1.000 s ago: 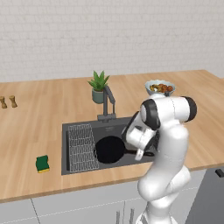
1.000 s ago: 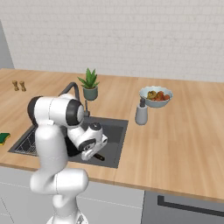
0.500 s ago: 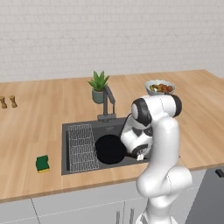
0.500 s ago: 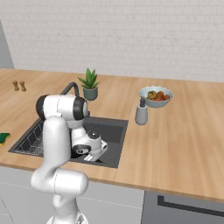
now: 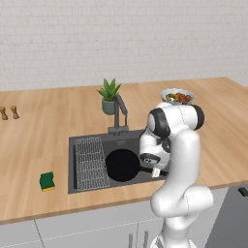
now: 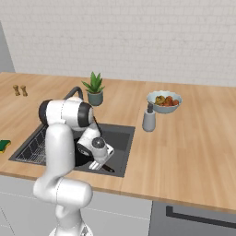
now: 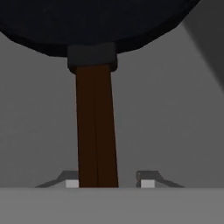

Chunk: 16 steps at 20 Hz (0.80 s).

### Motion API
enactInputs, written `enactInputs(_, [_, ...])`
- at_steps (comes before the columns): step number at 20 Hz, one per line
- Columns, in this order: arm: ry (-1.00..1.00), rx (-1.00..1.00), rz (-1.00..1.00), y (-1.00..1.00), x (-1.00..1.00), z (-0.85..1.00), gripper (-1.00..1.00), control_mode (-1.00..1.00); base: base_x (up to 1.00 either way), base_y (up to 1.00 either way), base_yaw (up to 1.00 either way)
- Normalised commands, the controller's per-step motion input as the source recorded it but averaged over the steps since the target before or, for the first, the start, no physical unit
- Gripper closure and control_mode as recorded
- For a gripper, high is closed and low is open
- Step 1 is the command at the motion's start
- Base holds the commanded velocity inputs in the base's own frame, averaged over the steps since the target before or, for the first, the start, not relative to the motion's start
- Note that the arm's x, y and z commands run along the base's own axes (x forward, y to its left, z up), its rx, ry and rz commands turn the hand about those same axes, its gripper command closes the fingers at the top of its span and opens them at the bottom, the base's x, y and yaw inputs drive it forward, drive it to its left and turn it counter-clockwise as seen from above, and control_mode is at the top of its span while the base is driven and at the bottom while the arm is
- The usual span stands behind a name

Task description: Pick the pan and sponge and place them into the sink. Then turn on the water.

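The black pan (image 5: 122, 164) lies flat in the dark grey sink (image 5: 72, 144), right of the wire rack. Its reddish-brown handle (image 7: 96, 131) runs between my gripper's (image 7: 110, 183) two tips; the left tip sits against it and the right tip stands a small gap away, so the jaws are open. My gripper (image 5: 156, 170) hangs low at the sink's front right corner, over the handle end (image 6: 107, 168). The green sponge (image 5: 47, 181) rests on the counter left of the sink (image 6: 120, 138), far from my hand. The dark faucet (image 5: 119, 114) stands behind the basin, with no water running.
A potted plant (image 5: 109, 96) stands behind the faucet. A fruit bowl (image 6: 163, 102) and a grey soap dispenser (image 6: 149, 120) sit on the counter right of the sink. Two small shakers (image 5: 8, 113) are at the far left. A wire rack (image 5: 90, 162) fills the sink's left side.
The hand has stayed low in the sink by the pan, which still lies flat on the bottom. The jaws have parted from the handle.
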Motion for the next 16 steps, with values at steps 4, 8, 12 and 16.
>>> enactInputs(4, [-0.21,0.0,0.01,-0.14,-0.22,0.38,-1.0,-1.0,0.0,0.0,0.0])
enactInputs(8, [-0.15,0.0,0.01,-0.1,-0.19,0.58,-1.0,-1.0,0.0,0.0,0.0])
enactInputs(12, [-0.12,0.02,0.06,-0.13,-0.28,0.97,-1.0,-1.0,0.0,0.0,0.0])
enactInputs(16, [-0.03,0.05,0.08,-0.37,-0.16,1.0,-1.0,-1.0,0.0,0.0,0.0])
